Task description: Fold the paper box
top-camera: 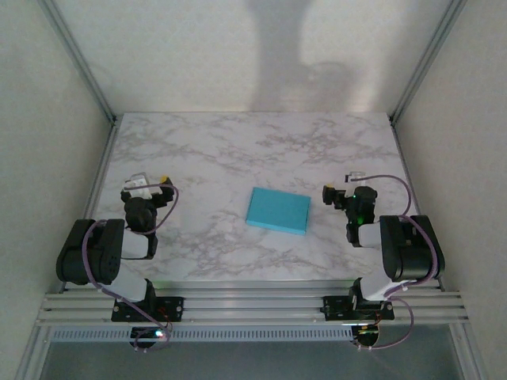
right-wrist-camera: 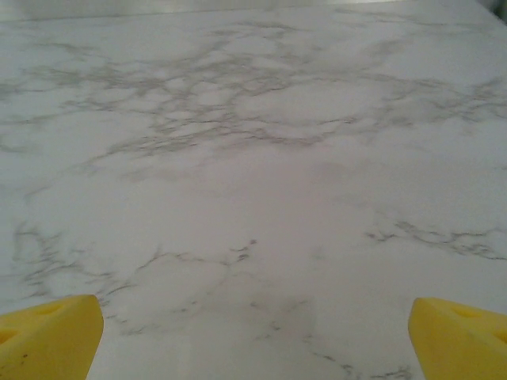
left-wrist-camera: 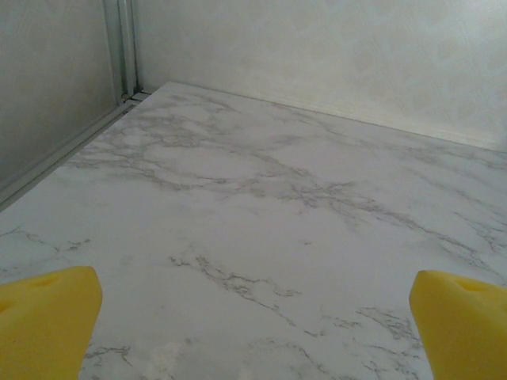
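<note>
- The left gripper is spread wide and holds nothing. Its yellow pads sit at the two lower corners of the left wrist view, with bare marble between them.
- The right gripper is also wide apart and holds nothing, poised over the marble.
- The paper box lies flat on the surface, turquoise side up. It is between the two grippers, nearer the right one and touching neither.
</note>
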{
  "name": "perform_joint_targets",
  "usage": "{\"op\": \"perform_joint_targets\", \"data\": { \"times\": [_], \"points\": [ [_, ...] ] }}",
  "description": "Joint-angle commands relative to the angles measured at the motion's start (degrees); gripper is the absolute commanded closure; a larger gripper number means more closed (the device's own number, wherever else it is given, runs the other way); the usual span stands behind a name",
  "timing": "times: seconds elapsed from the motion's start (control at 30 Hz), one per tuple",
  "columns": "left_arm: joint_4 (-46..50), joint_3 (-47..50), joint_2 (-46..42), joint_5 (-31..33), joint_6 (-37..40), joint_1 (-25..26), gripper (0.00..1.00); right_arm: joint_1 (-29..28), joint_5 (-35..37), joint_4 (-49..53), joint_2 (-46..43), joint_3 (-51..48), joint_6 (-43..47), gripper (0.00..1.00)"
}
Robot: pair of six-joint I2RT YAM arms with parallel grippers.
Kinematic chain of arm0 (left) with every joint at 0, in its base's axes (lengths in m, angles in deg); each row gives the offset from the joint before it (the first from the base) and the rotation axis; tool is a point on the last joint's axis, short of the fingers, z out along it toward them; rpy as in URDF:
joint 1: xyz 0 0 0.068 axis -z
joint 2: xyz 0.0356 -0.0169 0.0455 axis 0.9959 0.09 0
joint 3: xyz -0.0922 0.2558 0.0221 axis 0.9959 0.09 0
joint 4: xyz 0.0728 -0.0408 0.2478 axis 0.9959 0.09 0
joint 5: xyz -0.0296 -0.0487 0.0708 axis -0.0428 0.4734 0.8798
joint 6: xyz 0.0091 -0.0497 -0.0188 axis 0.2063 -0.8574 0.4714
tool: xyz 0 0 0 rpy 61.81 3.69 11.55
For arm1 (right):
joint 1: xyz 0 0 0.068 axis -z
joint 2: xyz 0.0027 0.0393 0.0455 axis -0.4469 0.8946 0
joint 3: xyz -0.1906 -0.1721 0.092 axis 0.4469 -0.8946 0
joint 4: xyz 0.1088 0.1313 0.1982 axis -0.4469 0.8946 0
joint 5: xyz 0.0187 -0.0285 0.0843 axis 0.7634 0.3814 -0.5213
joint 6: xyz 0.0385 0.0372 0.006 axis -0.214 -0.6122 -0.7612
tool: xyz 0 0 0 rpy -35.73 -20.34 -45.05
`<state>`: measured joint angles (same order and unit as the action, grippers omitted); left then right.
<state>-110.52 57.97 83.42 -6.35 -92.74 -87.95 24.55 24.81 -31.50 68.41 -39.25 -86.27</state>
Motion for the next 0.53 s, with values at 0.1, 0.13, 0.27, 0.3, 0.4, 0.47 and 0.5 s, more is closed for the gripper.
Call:
{"op": "perform_joint_targets", "data": {
  "times": [0.1,0.13,0.27,0.3,0.4,0.47,0.5],
  "points": [
    [-0.99,-0.45,-0.12,-0.76,0.09,-0.31,0.01,0.30,1.20,3.31,-0.24,3.30,-1.32,0.01],
    [-0.99,-0.41,-0.09,-0.75,0.14,-0.36,0.01,0.11,1.54,3.50,-0.34,3.28,-1.24,0.01],
    [-1.00,-0.45,-0.11,-0.75,0.15,-0.35,0.01,-0.02,1.69,3.68,-0.39,3.30,-1.23,0.01],
    [-0.95,-0.50,-0.08,-0.75,0.11,-0.27,0.01,-0.03,1.64,3.61,-0.33,3.25,-1.22,0.01],
    [-0.58,-0.71,-0.02,-0.75,0.16,-0.31,0.01,-0.01,1.63,3.61,-0.36,3.23,-1.22,0.01],
    [-0.72,-0.64,-0.05,-0.75,0.15,-0.24,0.01,-0.02,1.65,3.67,-0.39,3.30,-1.22,0.01],
    [-0.90,-0.54,-0.03,-0.75,0.15,-0.29,0.01,-0.02,1.70,3.54,-0.40,3.30,-1.22,0.01]
  ]
}}
